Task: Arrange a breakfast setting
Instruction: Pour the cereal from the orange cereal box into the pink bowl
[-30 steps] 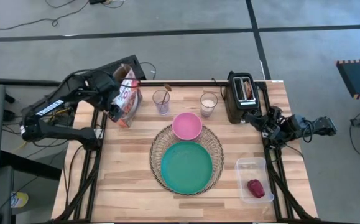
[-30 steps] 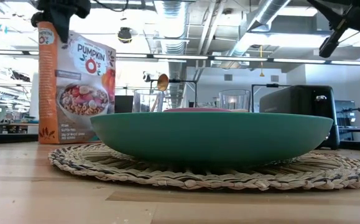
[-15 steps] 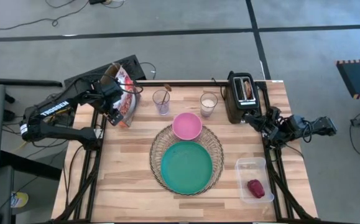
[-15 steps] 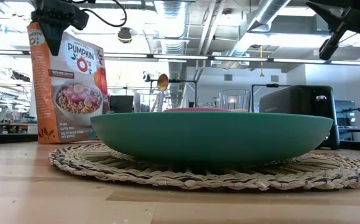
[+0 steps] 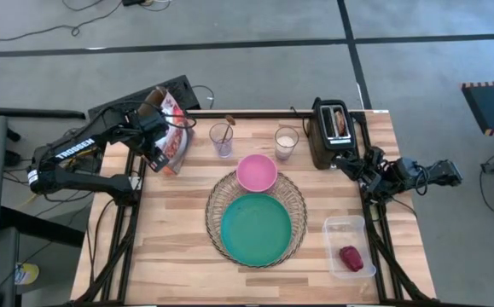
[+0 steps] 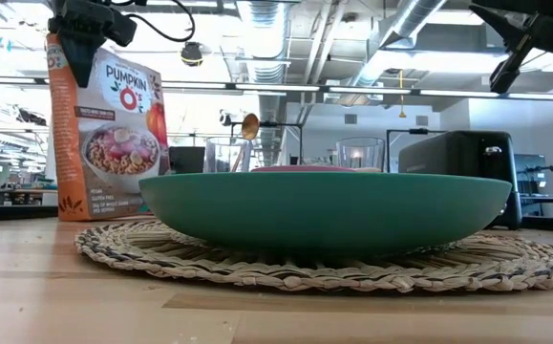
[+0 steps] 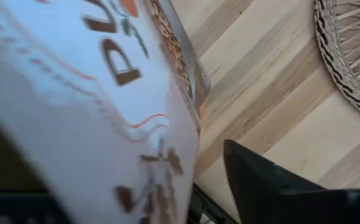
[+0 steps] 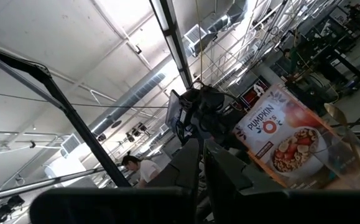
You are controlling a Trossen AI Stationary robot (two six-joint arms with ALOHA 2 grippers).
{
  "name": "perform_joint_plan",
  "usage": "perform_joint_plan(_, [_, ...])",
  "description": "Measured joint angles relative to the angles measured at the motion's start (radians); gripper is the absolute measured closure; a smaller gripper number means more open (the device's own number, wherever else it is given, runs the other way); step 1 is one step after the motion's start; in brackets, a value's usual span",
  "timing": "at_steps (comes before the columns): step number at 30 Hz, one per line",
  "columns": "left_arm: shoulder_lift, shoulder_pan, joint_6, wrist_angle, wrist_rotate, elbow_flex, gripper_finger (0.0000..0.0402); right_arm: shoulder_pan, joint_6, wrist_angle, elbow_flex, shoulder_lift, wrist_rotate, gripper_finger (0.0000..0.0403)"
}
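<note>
A light wooden plank table (image 5: 178,247) stands on a grey concrete floor (image 5: 255,77) crossed by dark lines. Beyond it, an open ceiling of silver ducts (image 6: 405,24), pipes and strip lights (image 6: 209,88).

The cereal box (image 6: 107,136), standing on the table to the left of the teal plate (image 6: 325,206) in the low view, carries the word "PUMPKIN" in dark letters on its white front, and under it "O's" with a big red letter O. Below these words the box has some lines of small print, but they are too small to read. In the right wrist view the same box (image 8: 283,138) shows again "PUMPKIN" and "O's". In the left wrist view the box (image 7: 99,106) is very near and only parts of big letters are seen. In the high view, white letters stand along the left arm (image 5: 69,150), reading about "TROSSEN".
</note>
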Motion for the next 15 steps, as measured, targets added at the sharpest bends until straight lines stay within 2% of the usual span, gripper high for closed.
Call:
perform_joint_plan(6, [0.0,0.0,0.007,0.0,-0.005,0.0,0.039,0.0,0.0,0.0,0.0,0.0,0.0,0.0351])
perform_joint_plan(15, [0.0,-0.021,-0.001,0.0,0.012,0.0,0.0401,0.0,0.0,0.002,0.0,0.0,0.0,0.0351])
